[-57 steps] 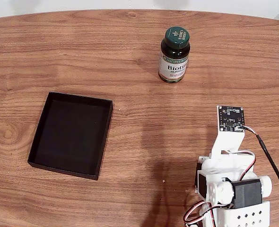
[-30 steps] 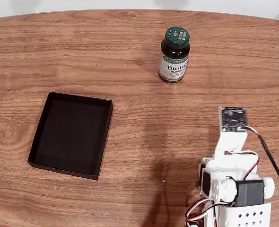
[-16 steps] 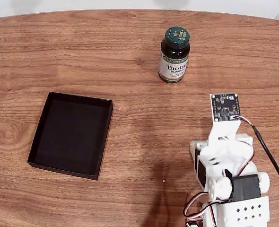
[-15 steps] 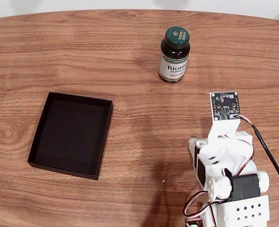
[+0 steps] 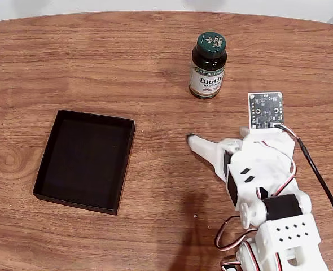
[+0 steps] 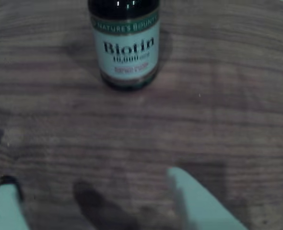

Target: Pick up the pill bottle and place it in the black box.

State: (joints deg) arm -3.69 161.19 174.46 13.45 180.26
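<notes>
The claw hangs open, well short of the bottle ahead. Best advance straight, jaws straddling its label.

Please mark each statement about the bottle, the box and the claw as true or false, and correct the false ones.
1. The pill bottle stands upright on the table. True.
2. The bottle is inside the black box. False: it stands on the bare wood, well apart from the box.
3. The claw holds the bottle. False: it is open and apart from the bottle.
4. The label reads "Biotin". True.
5. In the fixed view the box lies left of the bottle. True.
</notes>
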